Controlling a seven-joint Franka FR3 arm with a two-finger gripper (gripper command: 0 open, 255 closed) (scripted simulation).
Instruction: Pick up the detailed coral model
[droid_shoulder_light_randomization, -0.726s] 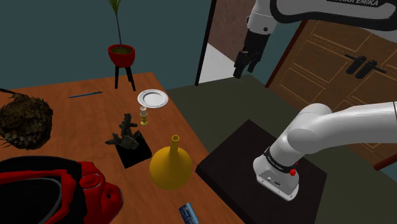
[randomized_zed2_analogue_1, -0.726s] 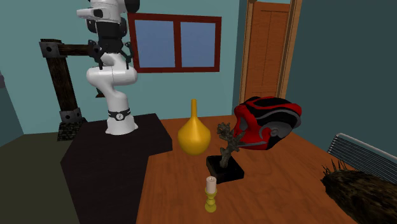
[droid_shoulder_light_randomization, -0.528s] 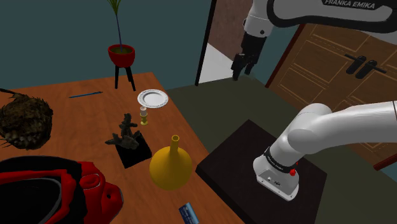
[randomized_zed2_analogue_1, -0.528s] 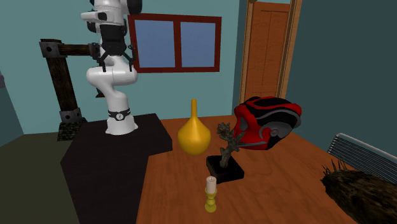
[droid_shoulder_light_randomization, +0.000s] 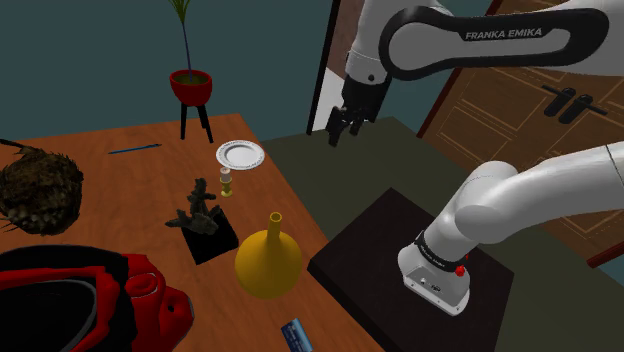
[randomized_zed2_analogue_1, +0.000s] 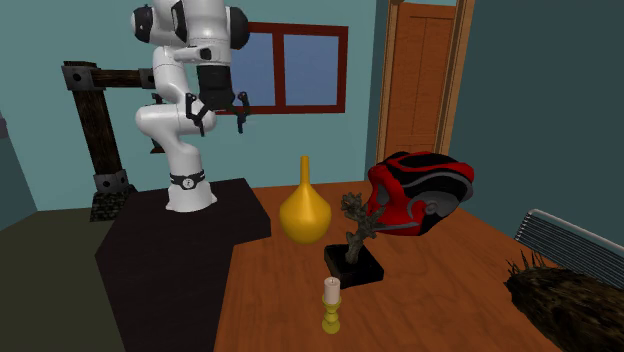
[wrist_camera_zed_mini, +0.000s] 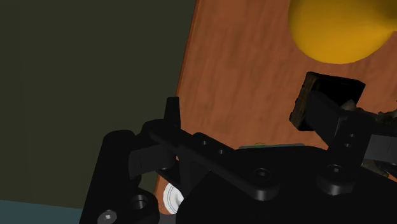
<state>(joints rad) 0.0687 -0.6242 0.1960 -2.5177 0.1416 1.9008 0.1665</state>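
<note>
The coral model (droid_shoulder_light_randomization: 198, 210) is a dark, branching piece on a black square base, standing mid-table between a small candle and a yellow vase. In the second exterior view the coral model (randomized_zed2_analogue_1: 355, 222) rises from its base in front of the red helmet. My gripper (droid_shoulder_light_randomization: 340, 128) hangs high in the air beyond the table's edge, over the dark floor, well away from the coral. Its fingers stand apart with nothing between them, and the gripper (randomized_zed2_analogue_1: 217, 112) is open. In the wrist view the gripper (wrist_camera_zed_mini: 251, 118) looks down on the table edge.
A yellow vase (droid_shoulder_light_randomization: 268, 262) stands close beside the coral's base, and a small candle (droid_shoulder_light_randomization: 226, 182) is on its far side. A white plate (droid_shoulder_light_randomization: 241, 154), a red helmet (droid_shoulder_light_randomization: 95, 300), a dark spiky lump (droid_shoulder_light_randomization: 38, 190) and a potted plant (droid_shoulder_light_randomization: 190, 85) share the wooden table (droid_shoulder_light_randomization: 120, 180).
The arm has swung toward the shoulder view's left and come a little lower, bringing the gripper nearer the table. The fingers stay apart. Nothing on the table has moved.
</note>
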